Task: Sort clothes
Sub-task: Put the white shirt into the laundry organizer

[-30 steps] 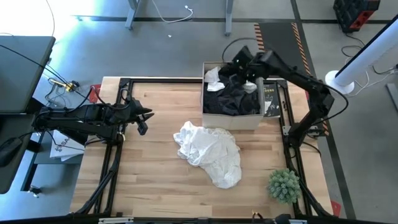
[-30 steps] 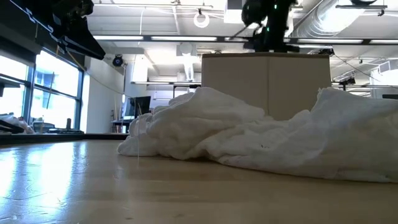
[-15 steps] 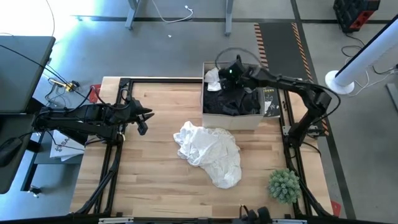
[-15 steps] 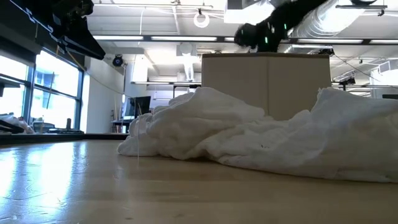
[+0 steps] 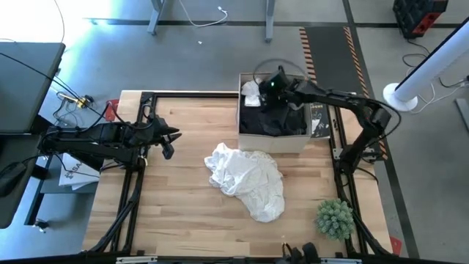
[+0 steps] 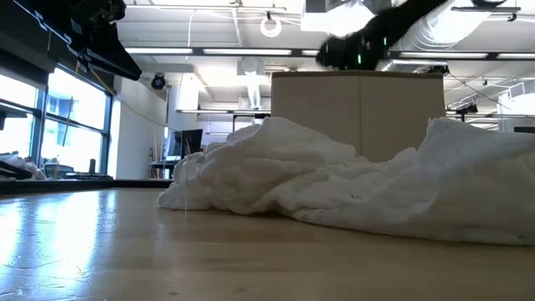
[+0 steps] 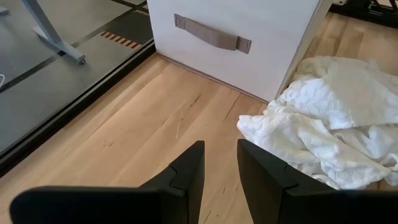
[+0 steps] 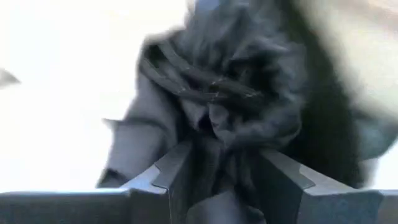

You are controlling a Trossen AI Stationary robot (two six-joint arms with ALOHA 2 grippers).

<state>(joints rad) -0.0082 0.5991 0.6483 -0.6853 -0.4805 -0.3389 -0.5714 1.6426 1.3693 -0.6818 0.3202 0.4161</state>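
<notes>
Right hand (image 5: 272, 83) bites dark garment (image 8: 236, 99) in box (image 5: 272, 139), at twelve o'clock from white garment (image 5: 249, 180).

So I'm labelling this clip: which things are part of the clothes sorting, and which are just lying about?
Part of the job:
white garment
dark clothes in the box
right gripper, in those clothes
left gripper, waiting at table's left

Lying about:
green plant
</notes>
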